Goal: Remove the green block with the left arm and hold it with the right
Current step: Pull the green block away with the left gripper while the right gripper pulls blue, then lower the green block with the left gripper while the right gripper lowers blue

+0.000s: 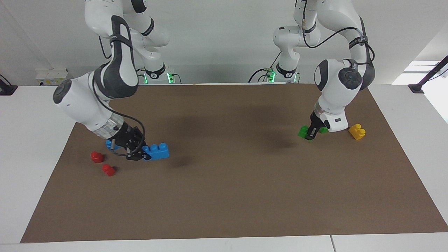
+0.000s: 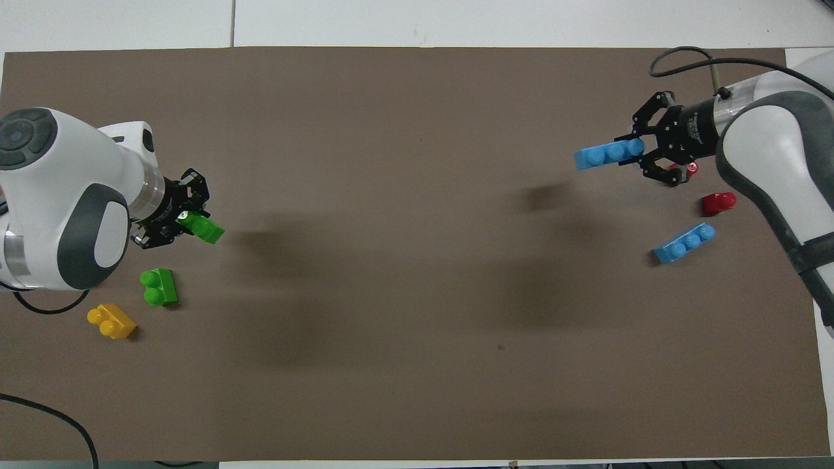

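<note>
Claws grip one brick each: left claw (image 1: 309, 134) green block (image 1: 303, 131), right claw (image 1: 137, 154) blue brick (image 1: 156, 151).

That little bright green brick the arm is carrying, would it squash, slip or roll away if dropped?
The green block is probably stiff: it looks like moulded plastic and keeps its boxy shape in the shut left gripper. Its glossy surface suggests it could slip, as it sticks out well past the fingers. Its flat sides make rolling unlikely; the similar darker green brick sits steady on the mat.
</note>
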